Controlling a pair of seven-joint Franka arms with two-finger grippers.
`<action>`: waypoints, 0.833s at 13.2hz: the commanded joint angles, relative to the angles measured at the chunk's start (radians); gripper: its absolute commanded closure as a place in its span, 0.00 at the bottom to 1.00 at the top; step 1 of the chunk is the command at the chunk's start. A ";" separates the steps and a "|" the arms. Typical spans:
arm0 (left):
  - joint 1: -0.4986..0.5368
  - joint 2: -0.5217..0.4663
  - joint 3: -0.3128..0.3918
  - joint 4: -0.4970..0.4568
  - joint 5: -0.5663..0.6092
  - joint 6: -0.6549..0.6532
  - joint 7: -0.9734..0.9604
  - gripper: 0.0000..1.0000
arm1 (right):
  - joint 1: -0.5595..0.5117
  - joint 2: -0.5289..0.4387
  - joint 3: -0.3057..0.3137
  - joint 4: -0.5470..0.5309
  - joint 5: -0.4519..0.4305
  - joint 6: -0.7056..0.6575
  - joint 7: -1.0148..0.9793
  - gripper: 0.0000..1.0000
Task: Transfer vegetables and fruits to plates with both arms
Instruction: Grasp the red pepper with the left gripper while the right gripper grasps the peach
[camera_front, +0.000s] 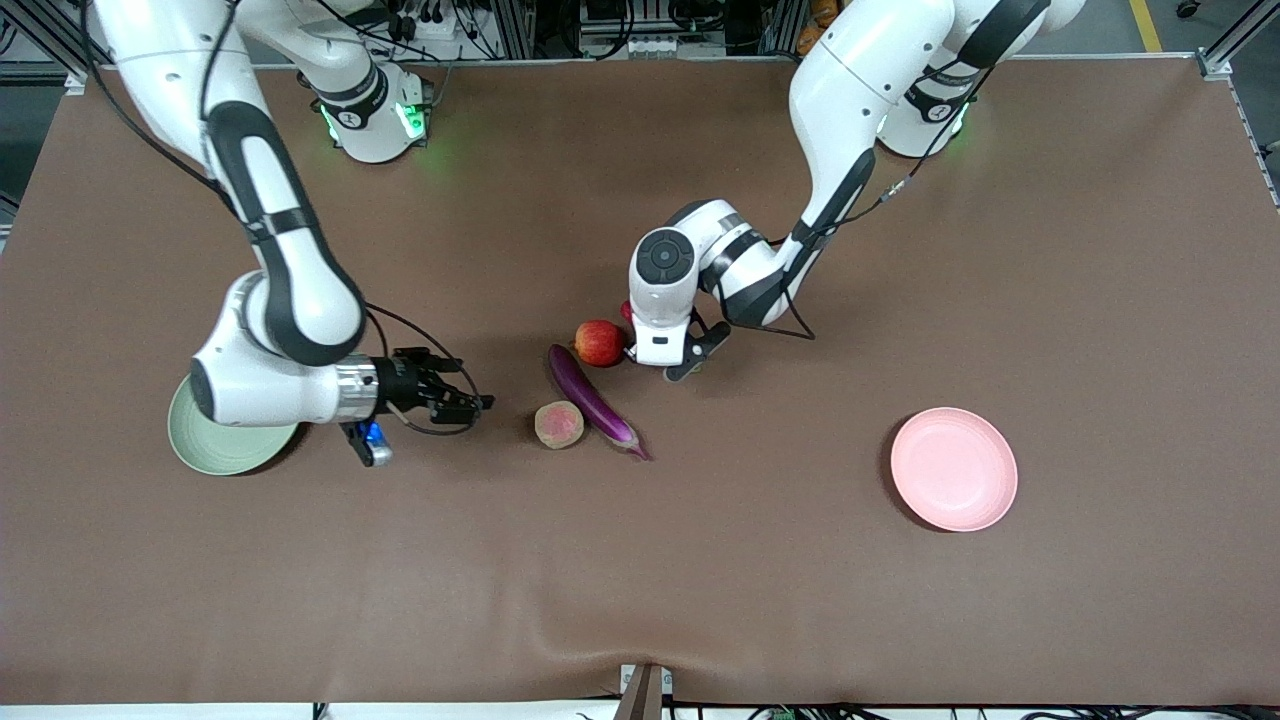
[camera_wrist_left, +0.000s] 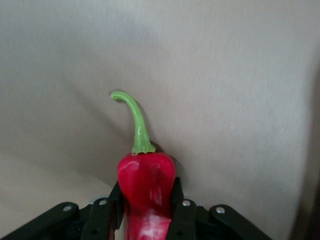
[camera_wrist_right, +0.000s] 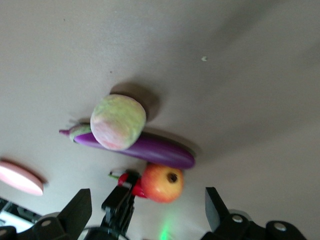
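Pink plate (camera_front: 954, 468) bare; left claw (camera_wrist_left: 148, 220) pinching chili pepper (camera_wrist_left: 146, 192); right claw (camera_wrist_right: 145, 210) spread.

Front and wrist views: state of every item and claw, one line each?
Left claw: shut on glossy red chili pepper, beside red apple.
Right claw: open, empty, near pinkish-green peach.
Long purple eggplant: lying on table.
Pale green plate, pale pink plate: empty.

Chili pepper (camera_wrist_left: 146, 192) beside apple (camera_front: 599, 343)
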 joint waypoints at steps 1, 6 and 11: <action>0.098 -0.085 0.006 -0.007 0.067 -0.114 0.031 1.00 | 0.039 0.123 -0.008 0.172 0.029 -0.002 0.132 0.00; 0.348 -0.174 0.004 0.008 0.074 -0.228 0.390 1.00 | 0.110 0.175 -0.010 0.178 0.024 0.142 0.152 0.00; 0.544 -0.115 0.007 0.117 0.089 -0.217 0.674 1.00 | 0.168 0.223 -0.010 0.169 0.015 0.229 0.150 0.00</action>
